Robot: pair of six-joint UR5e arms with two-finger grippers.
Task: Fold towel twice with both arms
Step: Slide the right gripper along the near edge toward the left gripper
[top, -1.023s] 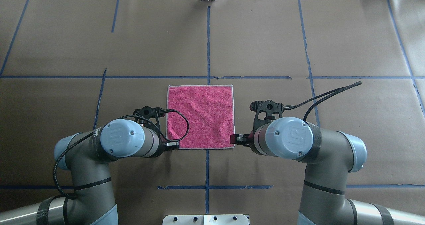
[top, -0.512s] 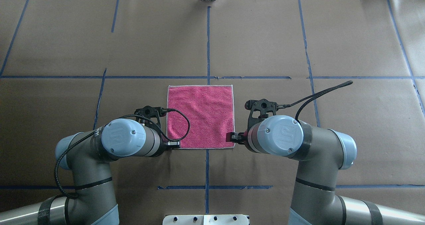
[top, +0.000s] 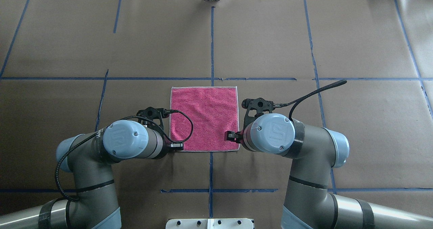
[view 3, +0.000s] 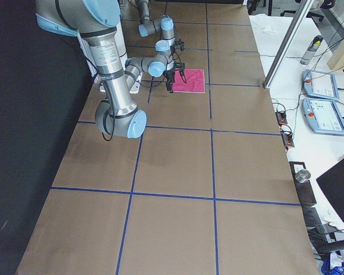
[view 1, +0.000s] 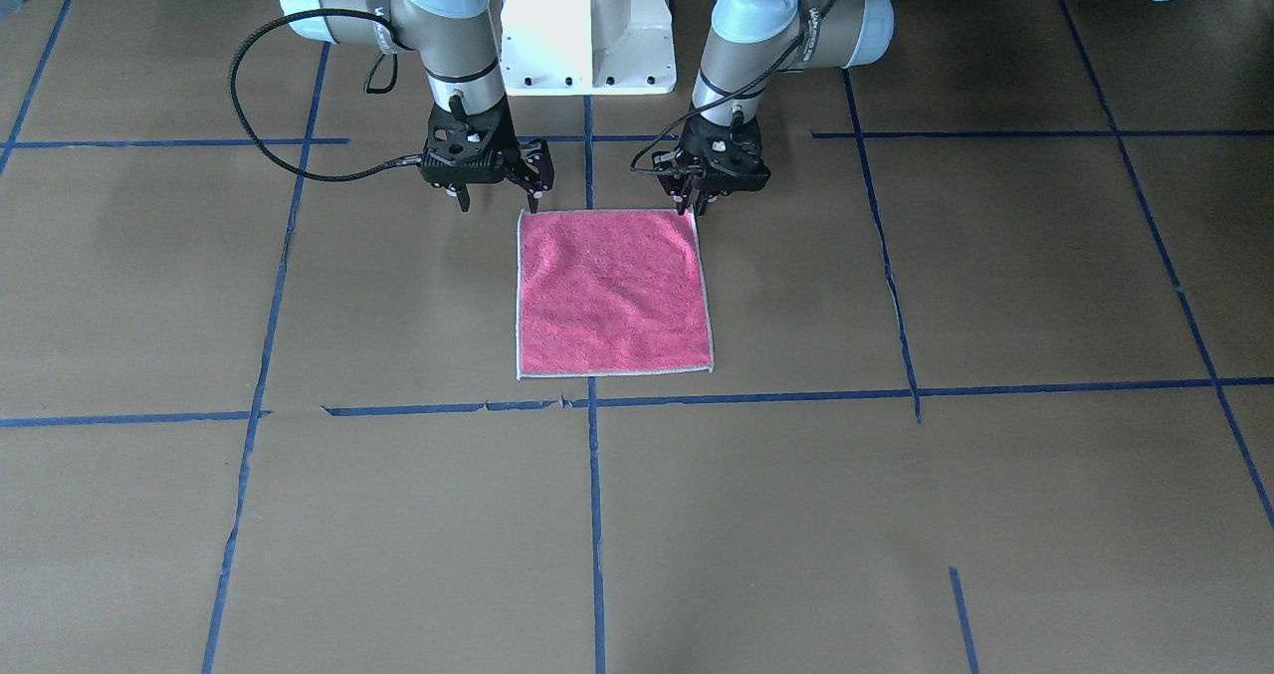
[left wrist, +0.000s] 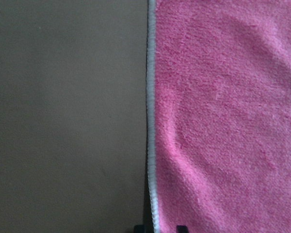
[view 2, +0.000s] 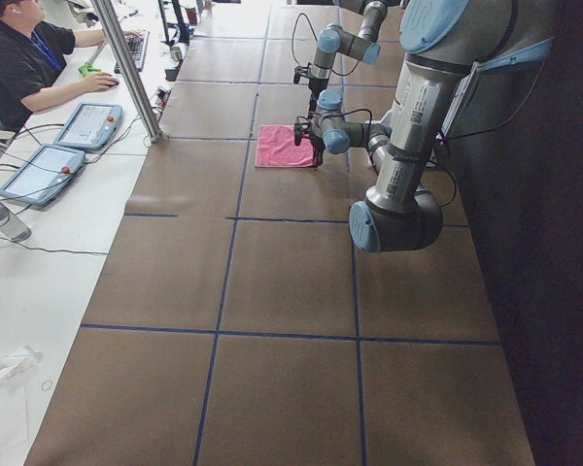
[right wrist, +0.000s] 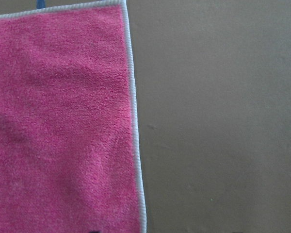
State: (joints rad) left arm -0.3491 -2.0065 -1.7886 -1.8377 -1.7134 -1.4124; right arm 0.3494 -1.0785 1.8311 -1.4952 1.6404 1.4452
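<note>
The towel (view 1: 612, 291) lies flat and pink face up on the brown table, with pale grey edging; it also shows in the overhead view (top: 203, 117). My left gripper (view 1: 688, 201) is at the towel's near corner on my left side, its fingers pinched close together over the edge. In the left wrist view the two fingertips (left wrist: 182, 228) straddle the grey edging. My right gripper (view 1: 500, 194) is open, just above the table beside the towel's near corner on my right. The right wrist view shows the towel's edge (right wrist: 136, 121) between its spread fingers.
The white pedestal base (view 1: 587, 27) stands just behind both grippers. Blue tape lines (top: 212, 43) cross the brown table cover. An operator (view 2: 19, 63) sits at a side bench with control tablets (view 2: 87, 124) behind a metal post (view 2: 126, 68).
My right arm has moved left toward the towel's edge and a little farther from me. The left arm and the towel have not moved.
</note>
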